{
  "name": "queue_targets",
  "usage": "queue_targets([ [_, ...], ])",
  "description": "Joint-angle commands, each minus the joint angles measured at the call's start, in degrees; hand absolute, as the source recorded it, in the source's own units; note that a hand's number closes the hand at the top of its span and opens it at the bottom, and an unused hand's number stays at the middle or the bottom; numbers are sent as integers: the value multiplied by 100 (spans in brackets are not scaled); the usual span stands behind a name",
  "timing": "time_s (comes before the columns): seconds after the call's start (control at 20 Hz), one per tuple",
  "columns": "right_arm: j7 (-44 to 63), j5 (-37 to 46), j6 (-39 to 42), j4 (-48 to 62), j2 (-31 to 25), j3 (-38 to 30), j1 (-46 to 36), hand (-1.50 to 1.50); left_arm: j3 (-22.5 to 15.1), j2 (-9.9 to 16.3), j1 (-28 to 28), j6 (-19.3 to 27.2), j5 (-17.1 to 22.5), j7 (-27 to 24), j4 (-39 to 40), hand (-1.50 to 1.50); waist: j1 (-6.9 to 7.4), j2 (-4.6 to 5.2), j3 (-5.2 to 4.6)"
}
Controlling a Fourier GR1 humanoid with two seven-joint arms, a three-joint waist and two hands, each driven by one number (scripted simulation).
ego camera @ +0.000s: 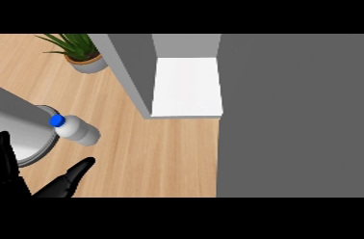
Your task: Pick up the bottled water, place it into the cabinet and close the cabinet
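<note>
Pale wood grain covers the counter point(163, 156), on which the bottle point(77, 129) is seen at the left, clear-bodied with a blue cap, standing upright, its cap toward the upper left of the view. Its cap end is seen in front of a grey metal object standing at the left edge; whether it is touched there cannot be told. One black hand point(65, 181) is shown at the lower left, its fingers straight and spread, curled round nothing, with one finger pointing up toward the bottle but apart from it. Which arm it belongs to is not settled by the view; from its place it is taken as the left, and no right hand is seen. The cabinet point(185, 86) stands open further back, its white shelf bare, a grey door panel point(288, 115) filling the right side. A plant point(80, 52) in a pot is set at the far left, beside the cabinet's wall. The bottle is judged not yet grasped. Risk lies chiefly in the approach: an upright, rounded bottle may be tipped or knocked aside if it is met by straight fingers before they are closed about it, and the cabinet's left wall may be struck during carrying.
</note>
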Motion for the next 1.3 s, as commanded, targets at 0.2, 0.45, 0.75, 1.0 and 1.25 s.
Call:
queue_targets([
  [0.2, -43, -589, 322, -993, -70, -124, 848, -150, 516, -4, -87, 36, 1403, -1118, 1149, -150, -34, -7, -8],
  [0.45, -77, -301, 267, -1190, 36, 22, 1011, -150, 1047, -3, 248, -551, 1931, -1649, 1582, -150, 12, -3, -7],
  [0.75, -384, -780, 565, -1291, -155, -327, 1503, -150, 1829, 181, -131, -1250, 2654, -1987, 2657, -150, -12, 9, -7],
  [1.0, -1021, -329, 798, -1031, 104, -30, 2002, -150, 1982, -1, -664, -1487, 2845, -3026, 4240, -150, -93, 7, -9],
  [1.25, -1406, -613, 1108, -1082, -125, -518, 2372, -150, 2426, 82, -941, -1944, 3055, -3472, 5098, -150, -111, 6, -8],
])
